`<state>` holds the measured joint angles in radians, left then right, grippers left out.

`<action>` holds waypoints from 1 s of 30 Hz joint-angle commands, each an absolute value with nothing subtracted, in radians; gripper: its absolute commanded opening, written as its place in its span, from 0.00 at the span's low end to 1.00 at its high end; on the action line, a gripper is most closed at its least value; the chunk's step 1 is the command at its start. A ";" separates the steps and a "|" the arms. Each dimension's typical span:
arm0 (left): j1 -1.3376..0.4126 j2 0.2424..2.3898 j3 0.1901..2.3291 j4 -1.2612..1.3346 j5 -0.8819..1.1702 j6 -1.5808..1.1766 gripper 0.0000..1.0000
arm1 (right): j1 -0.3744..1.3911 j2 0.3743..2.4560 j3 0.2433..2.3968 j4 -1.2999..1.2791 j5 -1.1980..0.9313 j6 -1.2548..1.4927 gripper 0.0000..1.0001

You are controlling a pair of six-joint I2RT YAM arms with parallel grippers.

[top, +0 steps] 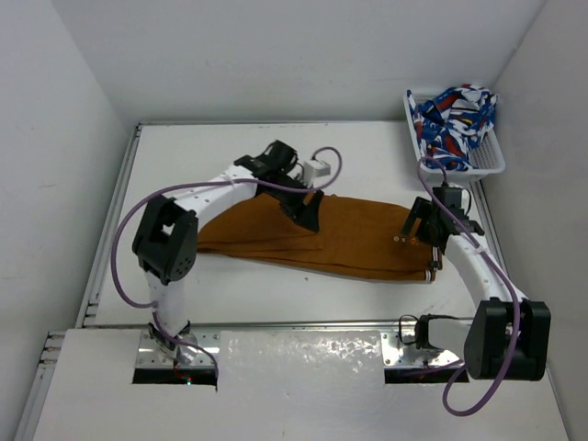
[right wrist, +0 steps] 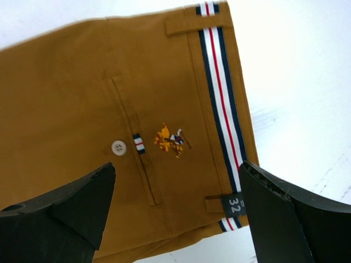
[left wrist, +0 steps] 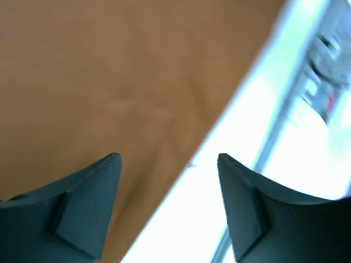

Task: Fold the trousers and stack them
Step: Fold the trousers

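Mustard trousers [top: 340,241] lie mid-frame on the worktop [top: 276,294], apparently folded lengthwise only; shorter folds and stacking remain. Over them the left fingers [left wrist: 82,208] and right fingers [right wrist: 66,213] hang spread, holding nothing.

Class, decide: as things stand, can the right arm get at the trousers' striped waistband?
Probably yes: the right arm's fingers stand open over the striped waistband of the trousers, with nothing in between.

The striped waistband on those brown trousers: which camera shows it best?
The right wrist view: the waistband runs close up, its blue, white and red stripes and size tag sharp. The top view shows the whole trousers, with the waistband only a thin edge at their right end. The left wrist view shows plain brown cloth only.
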<state>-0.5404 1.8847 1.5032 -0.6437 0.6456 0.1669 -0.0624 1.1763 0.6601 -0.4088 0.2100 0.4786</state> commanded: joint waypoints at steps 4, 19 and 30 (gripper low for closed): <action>-0.551 1.763 1.660 -0.795 0.758 0.385 0.72 | -0.019 1.180 0.753 -0.408 0.239 0.477 0.89; 0.124 1.548 1.122 -0.548 0.281 0.156 0.68 | 0.549 1.587 1.058 -0.250 0.054 0.549 0.49; 0.172 1.637 1.037 -0.486 0.294 0.195 0.68 | 0.558 1.845 1.187 -0.235 -0.032 0.583 0.54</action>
